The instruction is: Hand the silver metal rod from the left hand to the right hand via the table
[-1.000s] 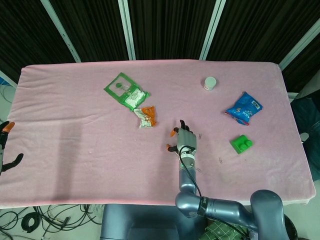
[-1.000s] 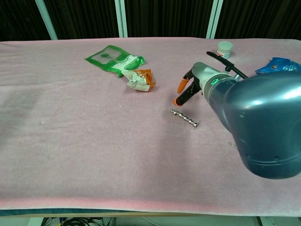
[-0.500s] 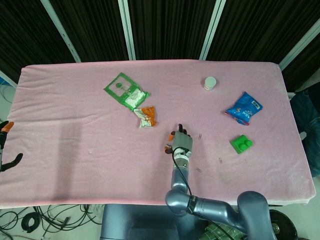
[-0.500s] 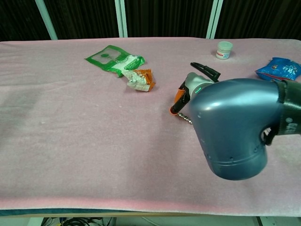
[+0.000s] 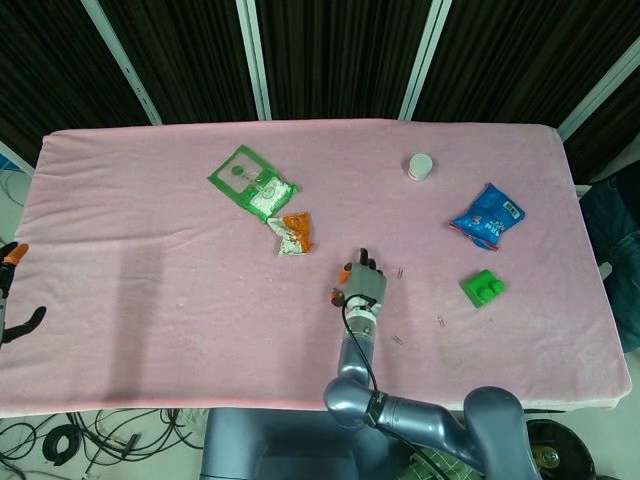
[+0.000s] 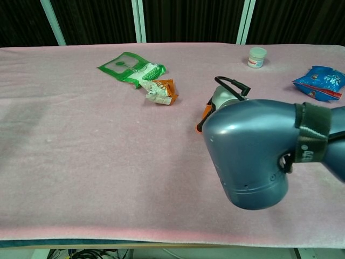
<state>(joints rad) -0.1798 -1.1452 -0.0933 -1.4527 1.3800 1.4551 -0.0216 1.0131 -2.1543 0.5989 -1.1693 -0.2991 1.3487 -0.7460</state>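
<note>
The silver metal rod is hidden in both views; the spot where it lay is covered by my right hand and forearm. My right hand (image 5: 360,284) is low over the pink table (image 5: 150,220) near its middle front, below the orange snack packet (image 5: 294,233). In the chest view the right hand (image 6: 218,101) peeks out above the big grey forearm (image 6: 253,151), with a black cable looped over it. Whether it grips the rod does not show. My left hand (image 5: 12,292) hangs off the table's left edge, fingers apart and holding nothing.
A green packet (image 5: 250,180) and the orange snack packet lie left of centre. A white jar (image 5: 420,165), a blue bag (image 5: 487,216) and a green block (image 5: 482,288) lie to the right. Small clips (image 5: 440,321) dot the cloth near the right hand.
My right hand has come down and slightly left onto the rod's spot, and its fingers have curled. The forearm now hides the rod in the chest view. The left hand has stayed still.
</note>
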